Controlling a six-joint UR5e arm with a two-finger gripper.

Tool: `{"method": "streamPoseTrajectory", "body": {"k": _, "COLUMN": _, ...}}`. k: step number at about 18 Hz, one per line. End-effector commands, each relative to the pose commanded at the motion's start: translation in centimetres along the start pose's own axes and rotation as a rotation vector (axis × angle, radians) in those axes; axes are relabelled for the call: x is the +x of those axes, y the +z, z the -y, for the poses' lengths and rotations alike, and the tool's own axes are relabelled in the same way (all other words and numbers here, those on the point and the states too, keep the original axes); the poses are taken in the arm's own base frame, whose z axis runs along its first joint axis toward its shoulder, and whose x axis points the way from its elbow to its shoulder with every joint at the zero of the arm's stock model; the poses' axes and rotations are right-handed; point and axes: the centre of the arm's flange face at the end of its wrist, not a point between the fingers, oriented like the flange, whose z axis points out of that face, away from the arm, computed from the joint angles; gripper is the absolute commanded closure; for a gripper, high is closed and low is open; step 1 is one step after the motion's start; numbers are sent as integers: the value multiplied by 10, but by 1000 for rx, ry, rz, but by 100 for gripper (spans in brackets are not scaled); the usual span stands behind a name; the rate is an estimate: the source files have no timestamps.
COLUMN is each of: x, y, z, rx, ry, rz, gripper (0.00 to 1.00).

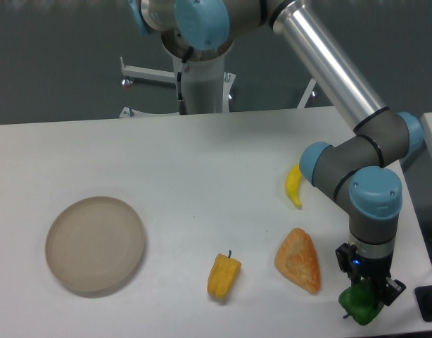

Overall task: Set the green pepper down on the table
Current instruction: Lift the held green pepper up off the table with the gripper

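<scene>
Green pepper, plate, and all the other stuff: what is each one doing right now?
green pepper: down at the table's near right edge, in the hand
hand: closed around the pepper
plate: empty, flat on the table
yellow pepper: lying loose
orange wedge: lying loose
banana: lying loose

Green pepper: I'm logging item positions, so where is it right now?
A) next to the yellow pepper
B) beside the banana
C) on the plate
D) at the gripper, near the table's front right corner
D: the green pepper sits between the gripper's fingers, right of the orange wedge, far from the plate.
</scene>
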Motion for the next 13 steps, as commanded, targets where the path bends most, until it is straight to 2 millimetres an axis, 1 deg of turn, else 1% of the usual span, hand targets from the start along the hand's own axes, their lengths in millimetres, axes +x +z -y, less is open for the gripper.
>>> {"method": "streamPoseTrajectory", "body": {"k": 3, "x": -1, "y": -3, "z": 0, "rx": 2, "ry": -6, "rz": 3, "gripper": 79}}
{"method": "streamPoseTrajectory", "body": {"k": 6, "x": 3, "y": -14, "z": 7, "rx": 3, "ry": -15, "rz": 6, "gripper": 79}}
{"method": "streamPoseTrajectory", "body": {"k": 8, "x": 7, "y": -27, "z": 9, "rx": 1, "ry": -41, "rz": -13, "gripper": 79}}
{"method": "streamPoseTrajectory", "body": {"k": 9, "x": 10, "y": -37, "z": 10, "rx": 0, "ry": -46, "rz": -25, "gripper": 79}}
{"method": "streamPoseTrajectory", "body": {"k": 11, "x": 19, "y": -57, "z": 10, "rx": -3, "ry": -46, "rz": -52, "gripper": 79}}
{"method": "streamPoseTrajectory", "body": {"k": 13, "x": 32, "y": -76, "z": 8, "rx": -9, "ry": -46, "rz": -84, "gripper": 79}}
